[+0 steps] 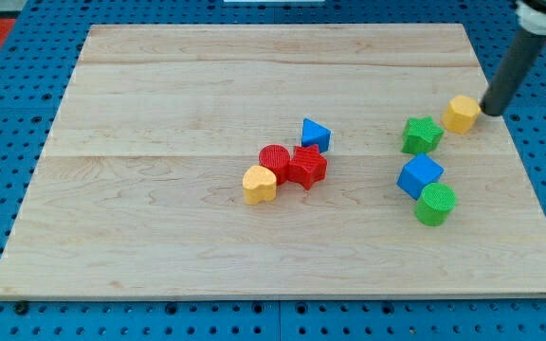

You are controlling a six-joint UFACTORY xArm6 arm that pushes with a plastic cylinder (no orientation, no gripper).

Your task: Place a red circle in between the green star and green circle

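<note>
Wooden tabletop point(159, 95), eight blocks on it. Near centre we log the red circle point(275, 159), touching a red star point(307, 167) on its right and a yellow heart point(260, 185) below-left; a blue triangle point(316, 134) sits just above. At the view's right: green star point(422, 134), blue cube point(419, 176), green circle point(435, 204), descending in a column. Our end effector is a bare rod, nothing to open or close; our tip point(491, 112) rests just right of a yellow block point(462, 114)
</note>
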